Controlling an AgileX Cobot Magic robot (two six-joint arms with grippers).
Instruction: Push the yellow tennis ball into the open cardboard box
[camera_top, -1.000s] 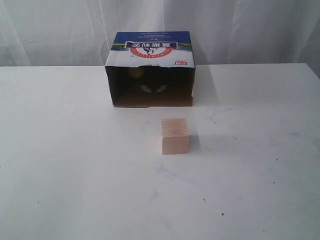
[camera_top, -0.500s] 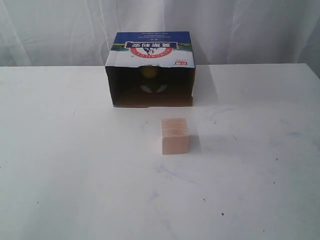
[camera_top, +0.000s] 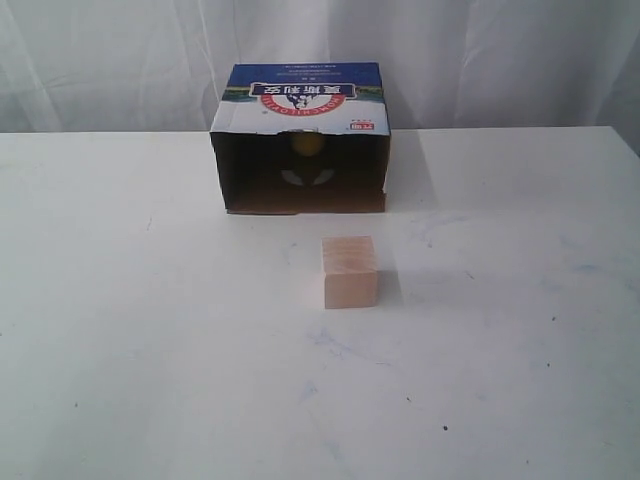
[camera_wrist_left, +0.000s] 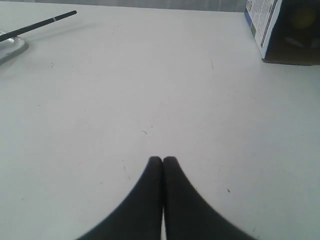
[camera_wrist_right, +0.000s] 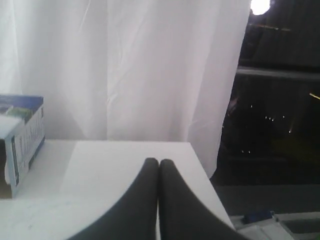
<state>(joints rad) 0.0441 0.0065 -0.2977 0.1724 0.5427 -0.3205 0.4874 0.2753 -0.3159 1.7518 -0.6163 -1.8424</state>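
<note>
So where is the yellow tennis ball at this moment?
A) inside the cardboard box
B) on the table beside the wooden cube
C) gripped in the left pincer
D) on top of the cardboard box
A: the yellow tennis ball shows in the dark interior of the open cardboard box, well apart from the wooden cube, which stands on the table in front of the box.

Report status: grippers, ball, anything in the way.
Left gripper shut, empty. Right gripper shut, empty. Yellow tennis ball inside open cardboard box. Wooden cube sits before the opening, touching neither.
</note>
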